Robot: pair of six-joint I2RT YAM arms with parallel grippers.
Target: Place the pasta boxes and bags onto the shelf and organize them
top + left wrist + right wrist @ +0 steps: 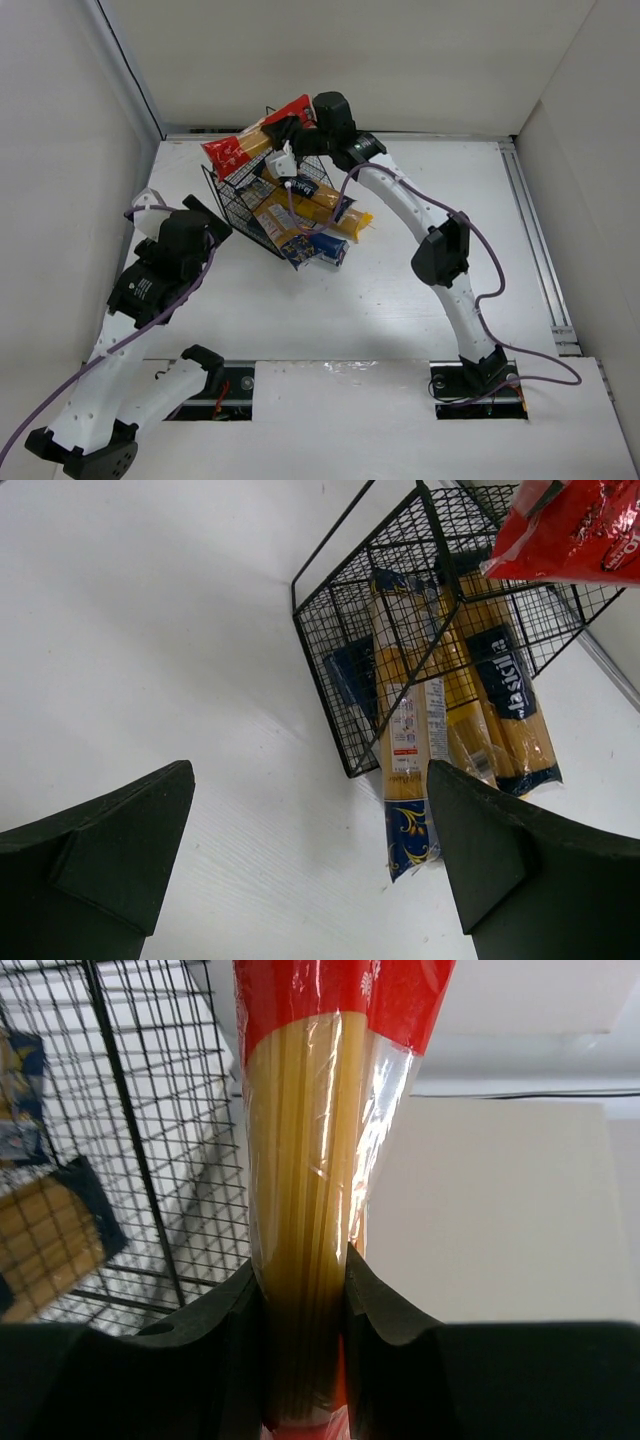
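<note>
Red-and-clear spaghetti bag (pixel 310 1190) shows pale-yellow strands.

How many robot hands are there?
2. The left gripper hangs open beside the rack; the right gripper is shut on the red bag above it. None hidden.

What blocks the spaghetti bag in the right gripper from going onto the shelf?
No loose object. The spaghetti bag hangs above the shelf; long pasta packs already stick out of its open side.
</note>
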